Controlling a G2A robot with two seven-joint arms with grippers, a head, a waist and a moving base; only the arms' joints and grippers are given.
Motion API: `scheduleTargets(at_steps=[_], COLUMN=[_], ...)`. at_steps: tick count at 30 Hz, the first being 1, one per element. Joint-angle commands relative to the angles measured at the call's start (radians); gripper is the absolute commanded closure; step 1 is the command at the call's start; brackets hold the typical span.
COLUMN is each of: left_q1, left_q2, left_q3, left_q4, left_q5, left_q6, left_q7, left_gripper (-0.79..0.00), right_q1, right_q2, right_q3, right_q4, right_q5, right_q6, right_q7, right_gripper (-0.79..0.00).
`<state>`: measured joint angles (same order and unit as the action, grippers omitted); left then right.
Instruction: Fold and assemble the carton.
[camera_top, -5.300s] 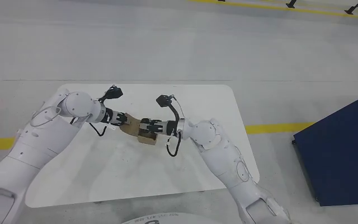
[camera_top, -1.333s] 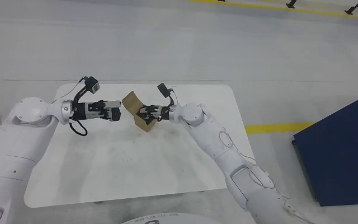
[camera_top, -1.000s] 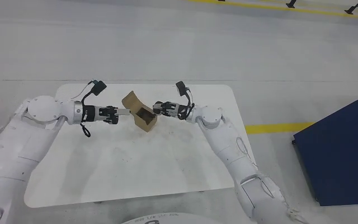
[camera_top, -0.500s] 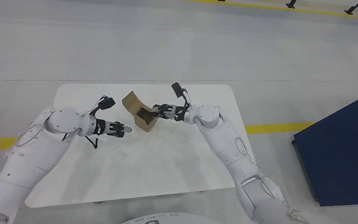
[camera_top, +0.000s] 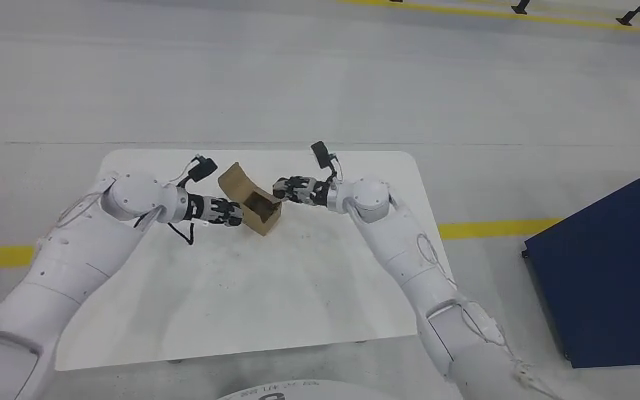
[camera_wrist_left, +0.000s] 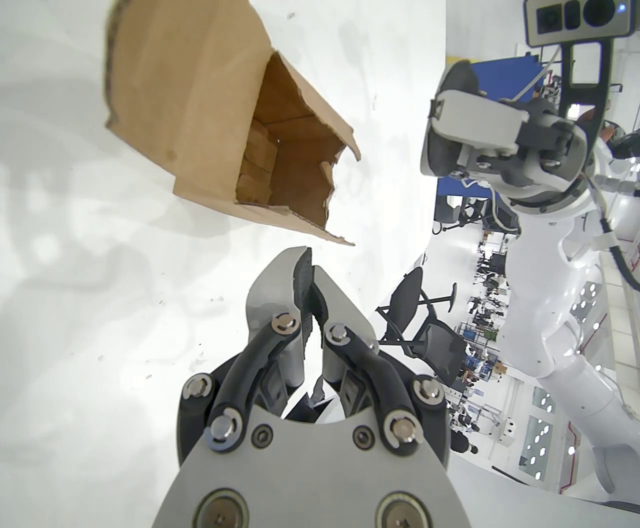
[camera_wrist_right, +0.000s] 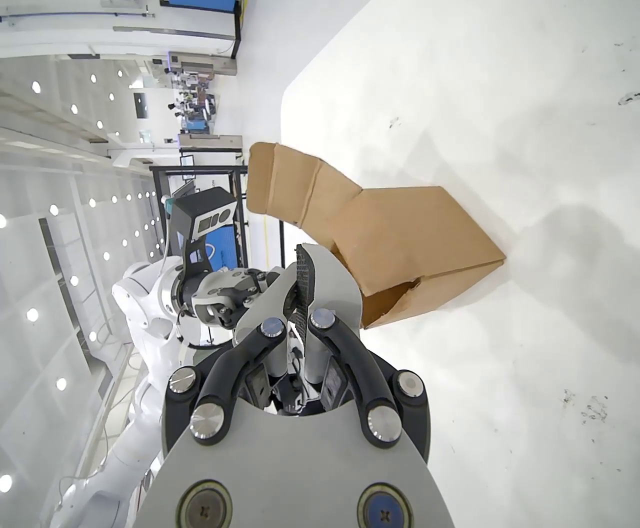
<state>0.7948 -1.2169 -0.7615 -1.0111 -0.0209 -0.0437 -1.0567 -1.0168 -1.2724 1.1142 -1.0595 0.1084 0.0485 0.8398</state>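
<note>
A brown cardboard carton (camera_top: 250, 198) stands upright on the white table (camera_top: 300, 300). Its open end (camera_wrist_left: 280, 170) faces up, and one long flap (camera_wrist_right: 285, 185) juts out from its edge. My left gripper (camera_top: 235, 213) sits just short of the carton's lower edge, shut with nothing between its fingers (camera_wrist_left: 300, 272). My right gripper (camera_top: 282, 187) hovers at the opposite side of the open end, a small gap away, also shut and empty (camera_wrist_right: 302, 260). The left wrist view shows the right gripper (camera_wrist_left: 440, 135) clear of the torn flap edge.
The table's back edge runs close behind the carton (camera_wrist_right: 410, 235). Bare tabletop stretches toward the front edge (camera_top: 250, 350). A dark blue cabinet (camera_top: 600, 270) stands on the floor to the right, away from the table.
My left gripper has swung in from the front left to the carton's edge. The right gripper has drawn back slightly from the open end. The carton has stayed put.
</note>
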Motion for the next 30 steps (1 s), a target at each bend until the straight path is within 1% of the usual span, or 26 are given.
scheduleTargets(at_steps=[1,3,7,9,11,15,21,24,27,30], left_q1=[-0.018,-0.034,-0.065,-0.078,-0.088,-0.106,-0.122,-0.125,-0.128,-0.128], left_q2=[-0.014,-0.029,-0.058,-0.071,-0.083,-0.102,-0.121,-0.125,-0.13,-0.136], left_q3=[0.02,0.039,0.072,0.087,0.1,0.115,0.121,0.116,0.117,0.121], left_q4=[0.036,0.068,0.132,0.156,0.176,0.212,0.251,0.265,0.276,0.283], left_q5=[-0.003,-0.012,-0.031,-0.034,-0.037,-0.043,-0.043,-0.047,-0.04,-0.033], left_q6=[0.002,0.005,0.009,0.009,0.007,0.007,-0.008,-0.02,-0.019,-0.017], left_q7=[0.013,0.022,0.028,0.029,0.03,0.035,0.064,0.075,0.076,0.079], left_gripper=[0.0,0.0,0.0,-0.009,-0.062,-0.074,-0.068,-0.086,-0.123,-0.126], right_q1=[0.027,0.052,0.098,0.116,0.131,0.154,0.173,0.173,0.171,0.168], right_q2=[-0.006,-0.016,-0.034,-0.042,-0.049,-0.059,-0.07,-0.073,-0.075,-0.075], right_q3=[-0.018,-0.045,-0.103,-0.127,-0.147,-0.176,-0.194,-0.201,-0.206,-0.206], right_q4=[0.037,0.067,0.112,0.131,0.151,0.18,0.212,0.214,0.208,0.202], right_q5=[-0.002,-0.012,-0.038,-0.048,-0.059,-0.07,-0.069,-0.07,-0.077,-0.081], right_q6=[0.033,0.085,0.152,0.171,0.184,0.195,0.21,0.218,0.228,0.234], right_q7=[-0.009,-0.04,-0.041,-0.038,-0.034,-0.023,-0.024,-0.025,-0.028,-0.028], right_gripper=[0.0,0.0,0.0,0.0,0.0,0.0,0.0,0.0,0.0,0.0])
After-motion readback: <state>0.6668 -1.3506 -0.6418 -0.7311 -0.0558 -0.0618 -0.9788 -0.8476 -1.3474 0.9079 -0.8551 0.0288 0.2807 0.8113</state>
